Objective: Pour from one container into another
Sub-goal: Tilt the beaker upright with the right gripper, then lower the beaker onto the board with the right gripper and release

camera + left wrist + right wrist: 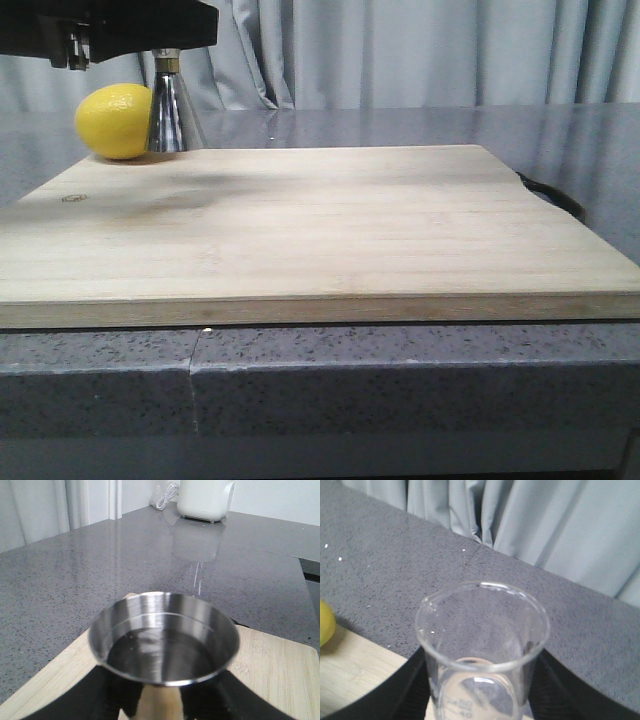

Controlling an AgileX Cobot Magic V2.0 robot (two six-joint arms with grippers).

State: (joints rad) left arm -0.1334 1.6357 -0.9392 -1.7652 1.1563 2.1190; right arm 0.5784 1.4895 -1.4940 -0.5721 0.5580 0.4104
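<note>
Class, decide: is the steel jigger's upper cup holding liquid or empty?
Holding liquid: the jigger shows a dark, reflective pool below its rim in the left wrist view.

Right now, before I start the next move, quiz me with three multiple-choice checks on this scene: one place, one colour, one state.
1. Seen from the front, the lemon lies:
A. right of the jigger
B. left of the jigger, at the board's far edge
C. at the board's near edge

2. The jigger's narrow waist is:
A. gold
B. red
C. black

3. Between the right gripper's fingers is:
A. nothing
B. the lemon
C. the glass beaker

Answers:
1. B: in the front view, the lemon sits just left of the jigger, at the far edge of the board.
2. A: the band above the lower cone looks gold.
3. C: in the right wrist view, the right gripper has its dark fingers on either side of the glass beaker.
</note>
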